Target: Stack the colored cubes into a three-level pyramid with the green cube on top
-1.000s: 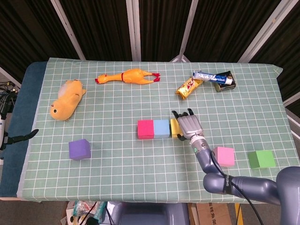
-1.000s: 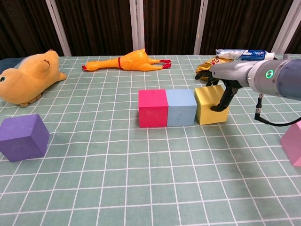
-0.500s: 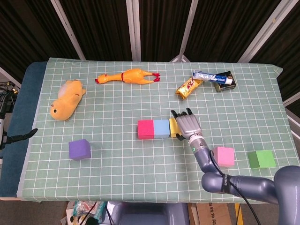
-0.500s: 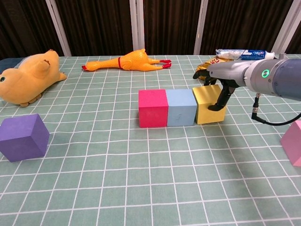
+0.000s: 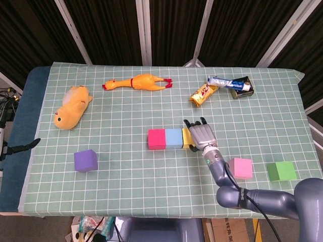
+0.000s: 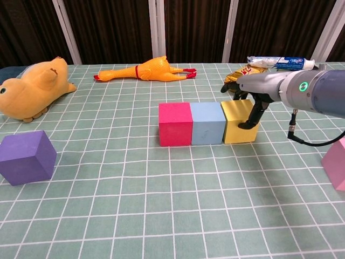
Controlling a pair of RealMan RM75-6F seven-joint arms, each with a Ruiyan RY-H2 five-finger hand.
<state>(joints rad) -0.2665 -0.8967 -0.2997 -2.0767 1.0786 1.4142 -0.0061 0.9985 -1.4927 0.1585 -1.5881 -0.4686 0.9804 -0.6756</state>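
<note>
Three cubes now sit flush mid-table, since the right hand [image 6: 245, 102], fingers curled over the yellow cube [image 6: 238, 122], nudged it against the blue cube [image 6: 207, 123] at its 9 o'clock beside the red cube [image 6: 175, 124], so the base row looks done.

Matt cubes [image 6: 207, 123], checked cloth table cover [image 6: 161, 205]

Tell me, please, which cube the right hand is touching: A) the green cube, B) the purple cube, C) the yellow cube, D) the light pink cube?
C: the right hand rests on the yellow cube, at the right end of the row.
</note>
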